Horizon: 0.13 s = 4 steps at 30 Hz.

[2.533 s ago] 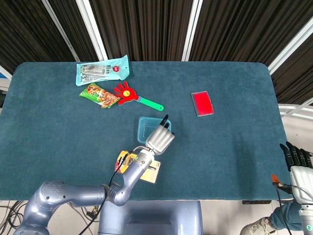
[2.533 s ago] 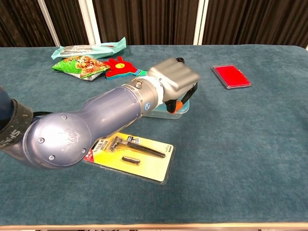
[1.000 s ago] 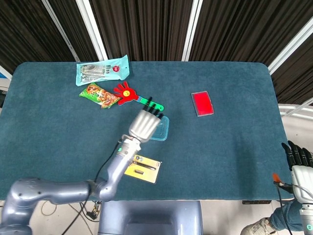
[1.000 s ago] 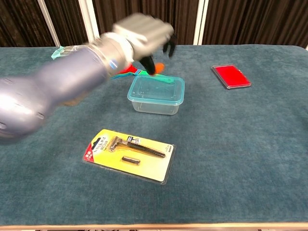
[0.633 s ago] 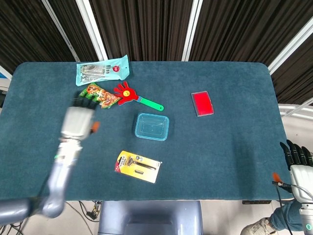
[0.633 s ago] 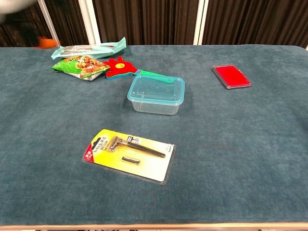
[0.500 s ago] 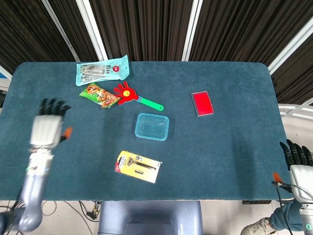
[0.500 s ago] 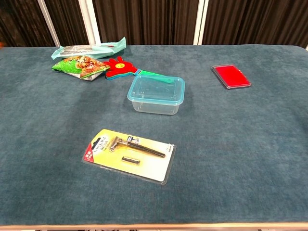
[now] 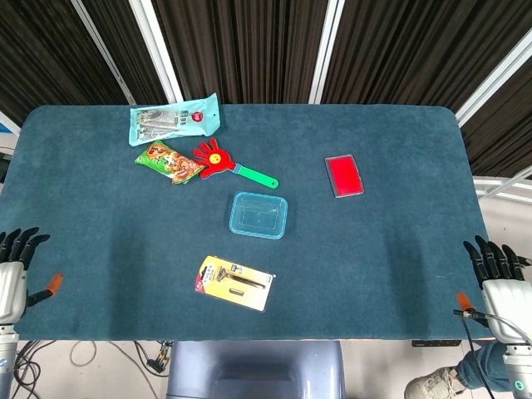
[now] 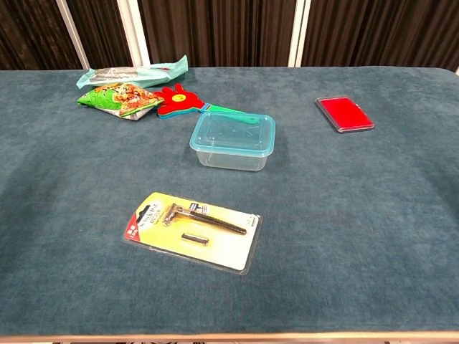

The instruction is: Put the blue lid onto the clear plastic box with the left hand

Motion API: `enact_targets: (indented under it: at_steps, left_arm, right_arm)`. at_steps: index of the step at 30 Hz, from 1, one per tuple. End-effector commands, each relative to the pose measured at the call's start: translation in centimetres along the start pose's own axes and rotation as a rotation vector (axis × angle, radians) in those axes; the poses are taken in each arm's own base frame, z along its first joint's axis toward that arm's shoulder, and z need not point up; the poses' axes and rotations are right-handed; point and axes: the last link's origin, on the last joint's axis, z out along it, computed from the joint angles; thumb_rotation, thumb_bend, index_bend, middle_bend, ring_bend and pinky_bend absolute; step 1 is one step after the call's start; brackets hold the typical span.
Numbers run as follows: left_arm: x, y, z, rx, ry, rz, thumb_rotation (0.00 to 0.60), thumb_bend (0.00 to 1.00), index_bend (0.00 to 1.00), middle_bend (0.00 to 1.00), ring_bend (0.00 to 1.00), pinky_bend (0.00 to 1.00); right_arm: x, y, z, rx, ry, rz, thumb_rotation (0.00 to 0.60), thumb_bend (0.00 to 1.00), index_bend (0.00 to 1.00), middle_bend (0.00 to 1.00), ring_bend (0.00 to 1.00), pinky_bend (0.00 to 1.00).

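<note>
The clear plastic box (image 9: 258, 214) stands near the middle of the table, and the blue lid (image 10: 234, 131) sits on top of it. My left hand (image 9: 12, 277) is at the lower left corner of the head view, over the table's front left corner, far from the box, fingers spread and holding nothing. My right hand (image 9: 499, 285) is at the lower right, beyond the table's front right edge, fingers apart and empty. Neither hand shows in the chest view.
A yellow razor pack (image 9: 235, 283) lies in front of the box. Behind it lie a red hand-shaped clapper (image 9: 226, 161), a green snack bag (image 9: 169, 162) and a teal packet (image 9: 174, 118). A flat red box (image 9: 343, 175) lies at the back right.
My left hand has let go of the lid on the box and swung away left, then back to the table's front left corner. The right hand has shifted slightly.
</note>
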Motion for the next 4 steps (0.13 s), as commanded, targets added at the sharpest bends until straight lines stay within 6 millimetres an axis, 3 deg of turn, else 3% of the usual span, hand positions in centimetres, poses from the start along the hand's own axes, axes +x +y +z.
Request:
enact_targets:
  at_steps: [1,4]
  left_arm:
    - [0.58,-0.78,-0.29,0.003,0.005,-0.025,0.6,0.25,0.22,0.11,0.05,0.04]
    - [0.67,-1.31,0.13,0.023,-0.004,-0.017,0.6,0.25,0.22,0.11,0.05,0.04]
  right_arm:
    - [0.02,-0.03,-0.08,0.003,-0.002,-0.009,0.6,0.34,0.0,0.01,0.0,0.0]
    - [0.1,-0.21,-0.07,0.005,0.002,-0.004,0.6,0.34,0.0,0.01,0.0,0.0]
